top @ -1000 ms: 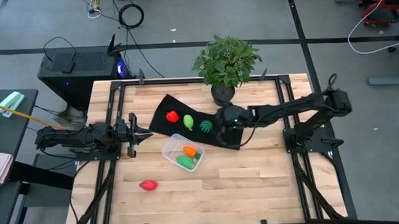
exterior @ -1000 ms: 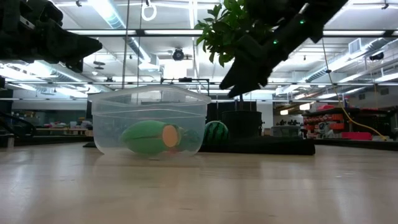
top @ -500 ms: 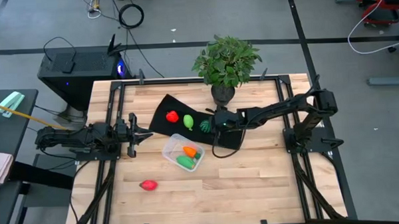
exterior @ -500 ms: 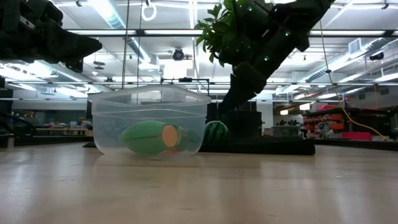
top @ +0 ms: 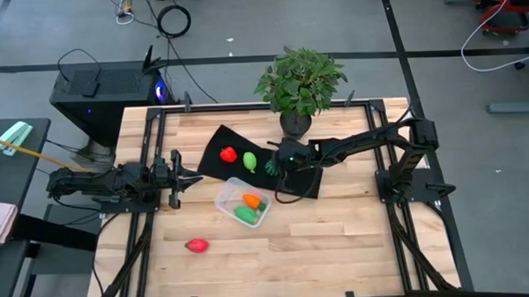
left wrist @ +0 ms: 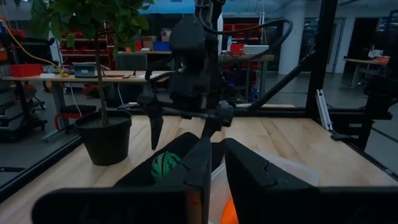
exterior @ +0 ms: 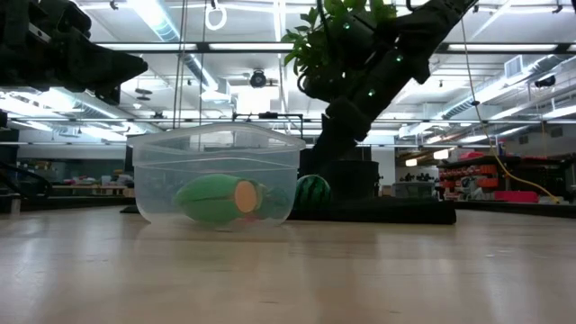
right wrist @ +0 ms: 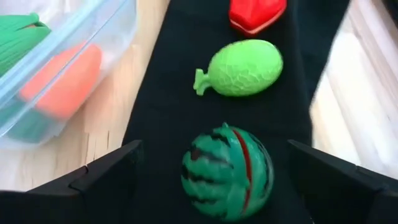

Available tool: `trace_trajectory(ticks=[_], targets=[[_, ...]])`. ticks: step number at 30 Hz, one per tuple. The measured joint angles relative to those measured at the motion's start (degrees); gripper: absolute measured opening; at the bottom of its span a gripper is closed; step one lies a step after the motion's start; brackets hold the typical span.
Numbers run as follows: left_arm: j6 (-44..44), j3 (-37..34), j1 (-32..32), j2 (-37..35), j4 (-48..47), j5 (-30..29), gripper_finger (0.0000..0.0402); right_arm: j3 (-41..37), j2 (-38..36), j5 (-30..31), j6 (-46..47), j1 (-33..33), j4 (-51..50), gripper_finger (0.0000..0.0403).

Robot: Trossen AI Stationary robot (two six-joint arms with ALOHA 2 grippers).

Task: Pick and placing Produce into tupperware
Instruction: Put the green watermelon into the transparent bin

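Note:
My right gripper [top: 278,162] is open over the black mat [top: 233,141]. Its fingers stand on either side of the dark striped green piece [right wrist: 227,173] without touching it. Beyond that piece on the mat lie a light green piece [right wrist: 239,67] and a red piece [right wrist: 256,14]. The clear tupperware [top: 243,205] sits on the wood beside the mat and holds the orange carrot [top: 251,201] and a green piece [top: 246,214]. A second red piece [top: 196,246] lies on the bare table nearer the front edge. My left gripper [top: 193,179] waits, slightly open, at the table's left side.
A potted leafy plant [top: 299,85] stands at the far edge, just behind the mat and my right arm. Black frame rails [top: 150,152] run along the table's left and right sides. Bare wood [top: 338,243] stretches across the near half of the table.
My right gripper has moved toward the table's left and down, from the mat's right end to the striped green piece, which its fingers now straddle. No produce has moved.

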Motion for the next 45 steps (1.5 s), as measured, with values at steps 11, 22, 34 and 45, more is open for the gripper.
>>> trace_trajectory(ticks=[11,22,34,45], targets=[[0.0,0.0,0.0,0.0,0.0,0.0,0.0051,1.4,4.6,-0.3,-2.9,-0.8,-0.7,0.0396],[0.0,0.0,0.0,0.0,0.0,0.0,0.0059,1.4,5.0,-2.0,-2.7,-3.3,-2.7,0.0396],[0.0,0.0,0.0,0.0,0.0,0.0,0.0056,1.5,6.6,-4.4,-2.4,-3.2,-1.0,0.0395],[0.1,0.0,0.0,0.0,-0.1,-0.2,0.0051,1.5,6.8,-5.1,-2.2,-3.0,-0.7,0.0364]])
